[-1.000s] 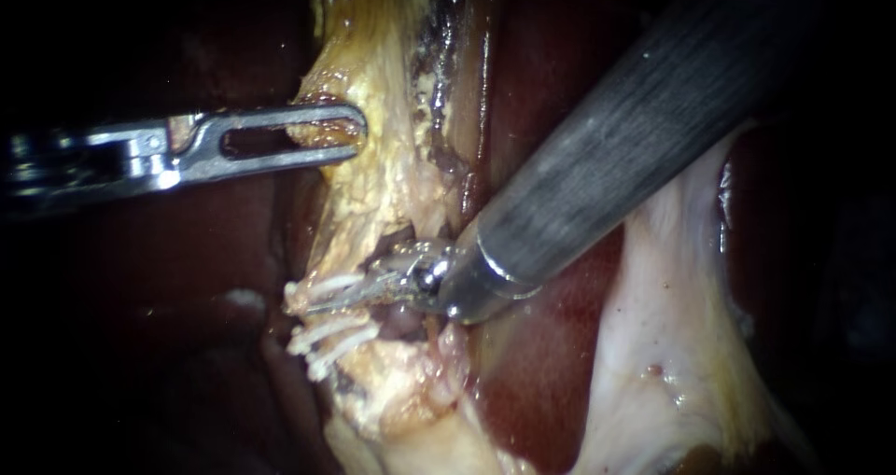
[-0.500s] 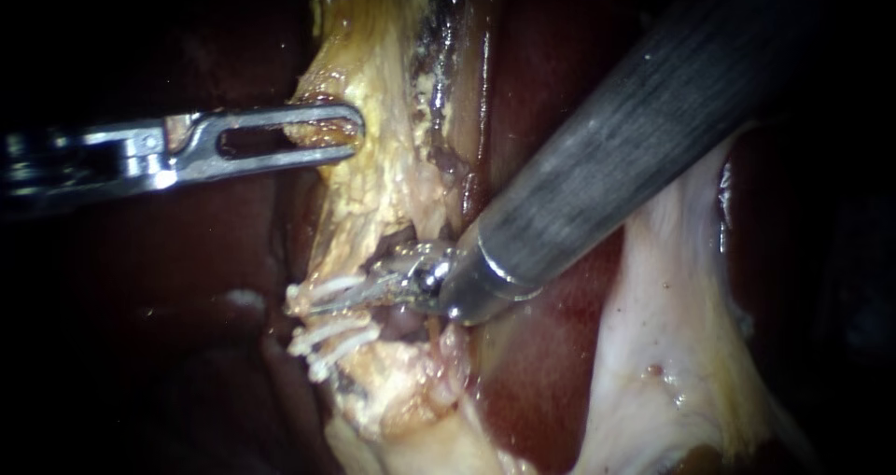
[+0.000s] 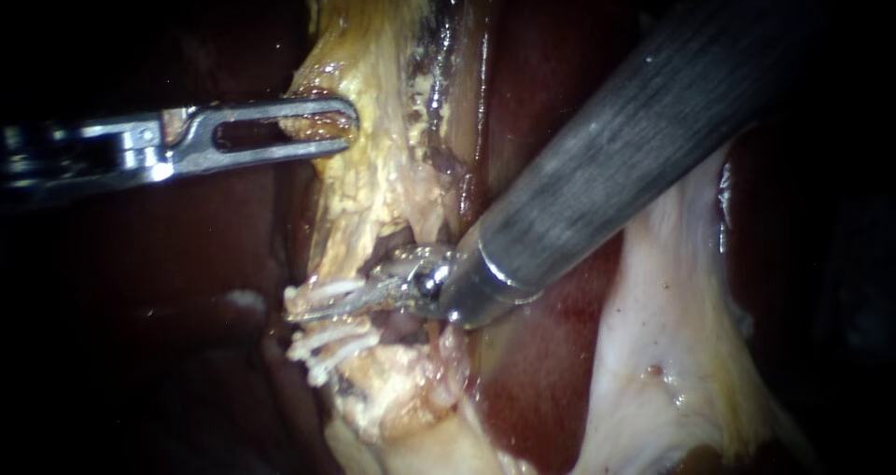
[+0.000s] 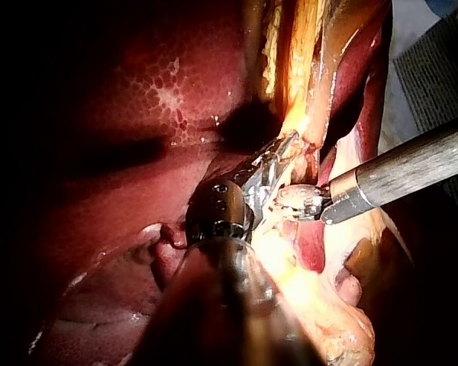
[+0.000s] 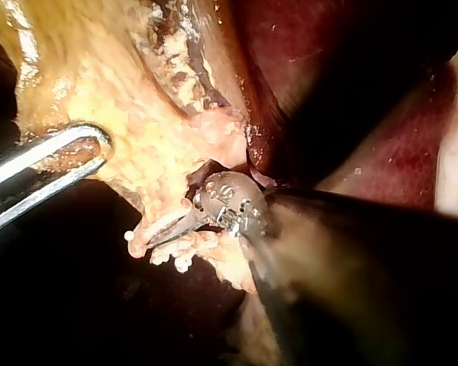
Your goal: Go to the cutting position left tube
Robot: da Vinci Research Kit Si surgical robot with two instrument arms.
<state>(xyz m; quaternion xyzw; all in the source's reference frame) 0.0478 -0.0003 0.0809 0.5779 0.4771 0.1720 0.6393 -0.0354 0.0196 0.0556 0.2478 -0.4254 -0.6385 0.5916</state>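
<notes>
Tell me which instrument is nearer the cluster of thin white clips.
Right. My right instrument reaches in among the white clips. My left instrument grips yellow fatty tissue well above them in the endoscope view.

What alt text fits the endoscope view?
Right instrument, entering from upper right, has its tip among white clips on a strand of yellowish tissue. Left instrument, entering from the left, has its jaws shut on the same tissue farther up.

Right instrument point(image 3: 322, 305): matte grey shaft point(image 3: 635, 148)
</notes>
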